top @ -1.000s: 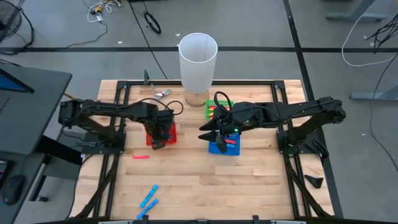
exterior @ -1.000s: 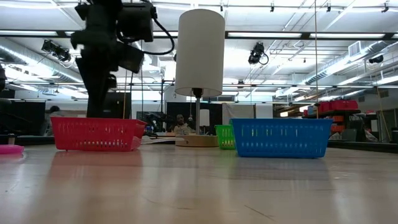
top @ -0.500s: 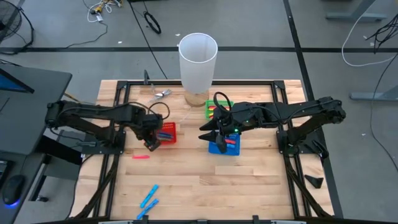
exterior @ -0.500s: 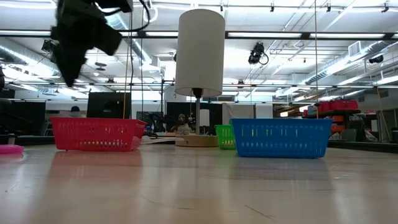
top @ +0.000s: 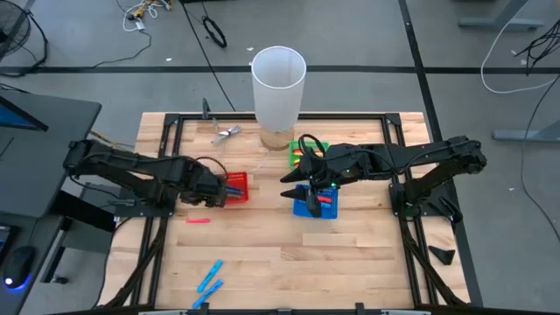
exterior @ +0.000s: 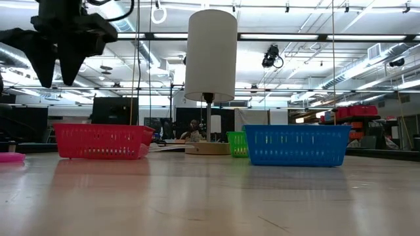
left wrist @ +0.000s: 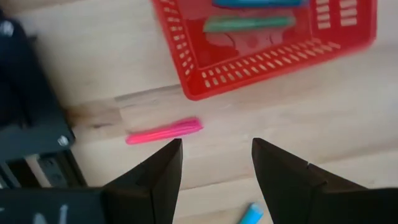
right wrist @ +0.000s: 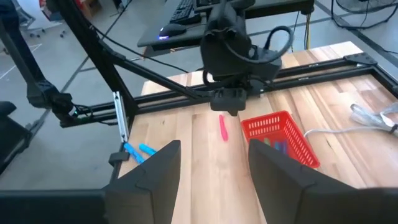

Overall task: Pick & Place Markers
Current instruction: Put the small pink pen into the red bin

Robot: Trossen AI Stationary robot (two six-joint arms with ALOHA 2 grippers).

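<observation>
A pink marker (top: 198, 220) lies flat on the wooden table, also in the left wrist view as the pink marker (left wrist: 165, 132). Two light blue markers (top: 208, 282) lie near the table's near edge. The red basket (top: 234, 186) holds a green marker (left wrist: 249, 23) and a blue one (left wrist: 255, 3). My left gripper (top: 214, 198) hangs open above the table between the red basket and the pink marker, fingers pointing down (exterior: 59, 75). My right gripper (top: 289, 186) is open, raised at the left side of the blue basket (top: 315, 203).
A tall white cylinder (top: 278, 83) stands on a wooden base at the table's far edge. The green basket (top: 306, 153) sits behind the blue basket. Black frame rails (top: 166, 175) run along the table's left and right sides. A bundled cord (top: 226, 133) lies near the far edge, left of the wooden base.
My left gripper has moved off the red basket toward the table's left and near side, toward the pink marker, rising and turning as it went. The right arm has kept still.
</observation>
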